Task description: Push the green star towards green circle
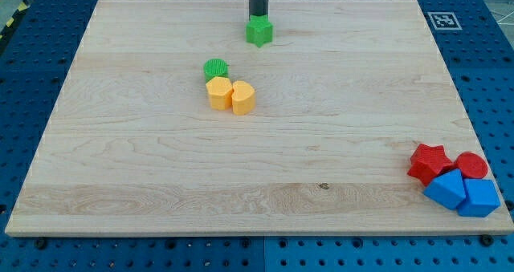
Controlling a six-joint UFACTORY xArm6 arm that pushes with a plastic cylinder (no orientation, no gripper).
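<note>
While the green circle (215, 68) sat left of the middle of the board (120, 144), up in the upper half of the frame, it touched a yellow block (218, 93) just below it, and a second yellow block (243, 98) sat tight against that one on the right. A little to the right and higher up, near the top edge, was the green star (259, 32). My tip (258, 16) stood right at the star's far side, touching it or almost touching it. That looked like a good spot, since the circle lay down and to the left of the star.

To do this step well, I judged that the push should go toward the lower left, slow and straight, with the tip kept behind the star's middle so the star would not spin away.

There were no jaws here, only a plain rod, so nothing was held or pinched.

Far over in the lower right corner sat a red star (427, 161), a red block (471, 165) and two blue blocks (463, 194), well apart from the job.
</note>
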